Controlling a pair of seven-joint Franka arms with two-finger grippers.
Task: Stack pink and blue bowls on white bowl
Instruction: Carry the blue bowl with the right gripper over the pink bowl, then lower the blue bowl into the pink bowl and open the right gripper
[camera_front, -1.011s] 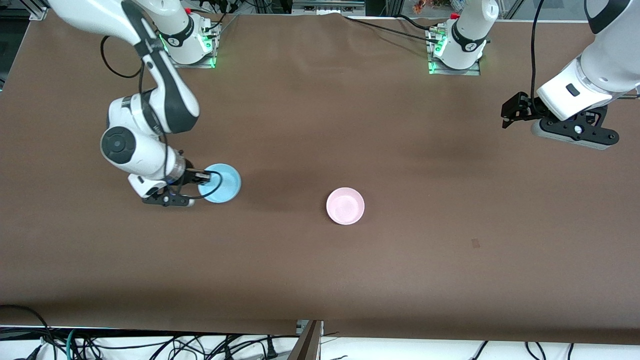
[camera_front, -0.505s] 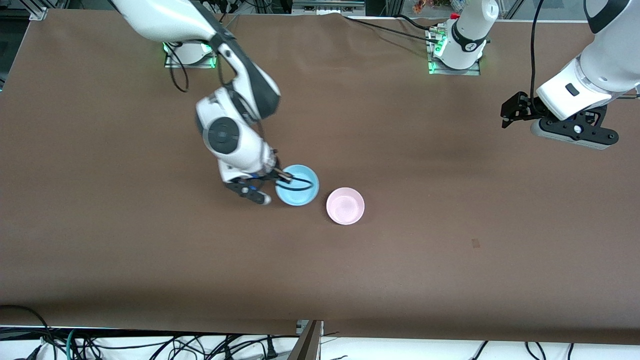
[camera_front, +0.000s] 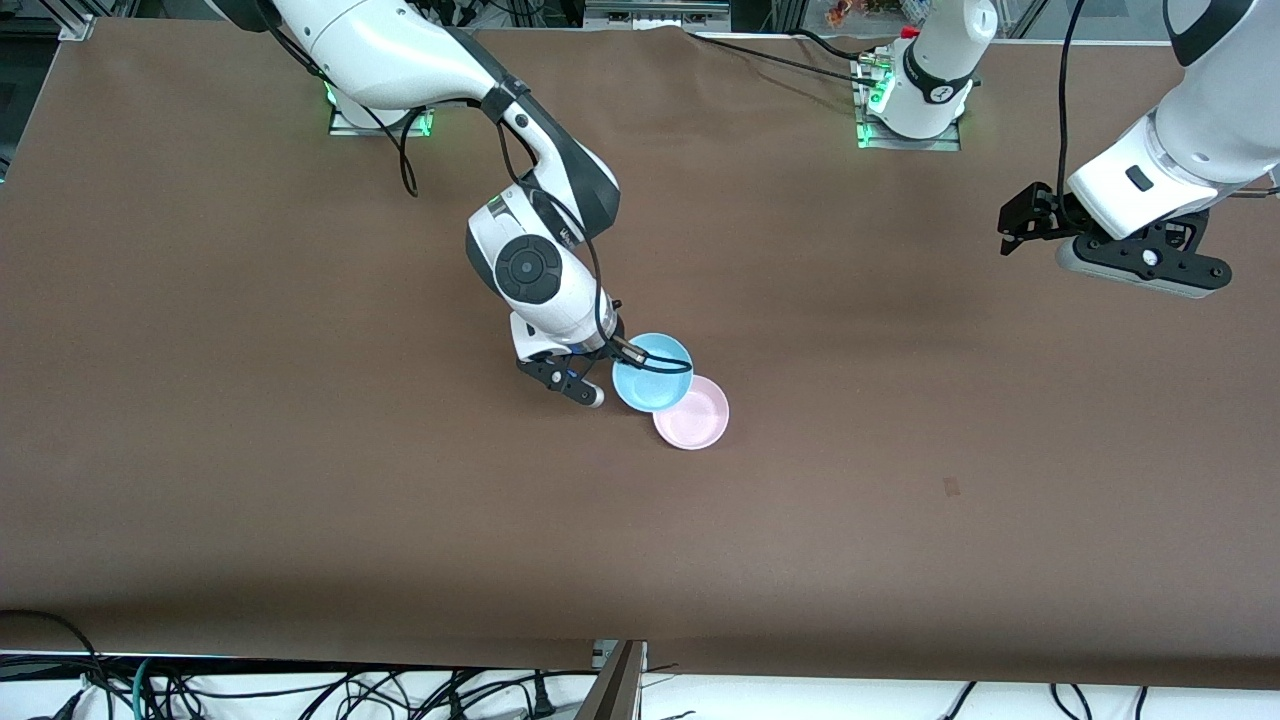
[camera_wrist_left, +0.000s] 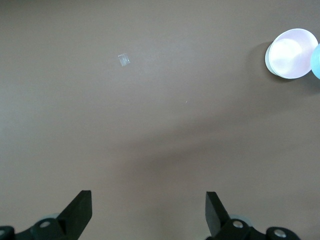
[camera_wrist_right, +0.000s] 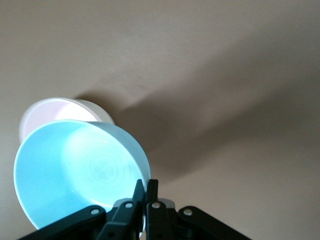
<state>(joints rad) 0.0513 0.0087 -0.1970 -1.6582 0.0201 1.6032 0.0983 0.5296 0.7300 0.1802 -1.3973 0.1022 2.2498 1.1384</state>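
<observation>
No readable text, no labels, no brands, no numbers on anything

Shells: my two arms wore glossy white casings with dark grey joint bands.
Grippers: my right gripper (camera_front: 618, 352) and left gripper (camera_front: 1012, 228) were black.
Cables: black leads looped along each forearm.
Bases: lit green.

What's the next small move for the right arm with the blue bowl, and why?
Probably carry it a little farther until it is centred over the pale pink plastic bowl, then lower. The right tool is shut on the rim of the light blue plastic bowl, which overlaps only the pink bowl's edge in the front view. The left tool waits open over its own end of the table.
</observation>
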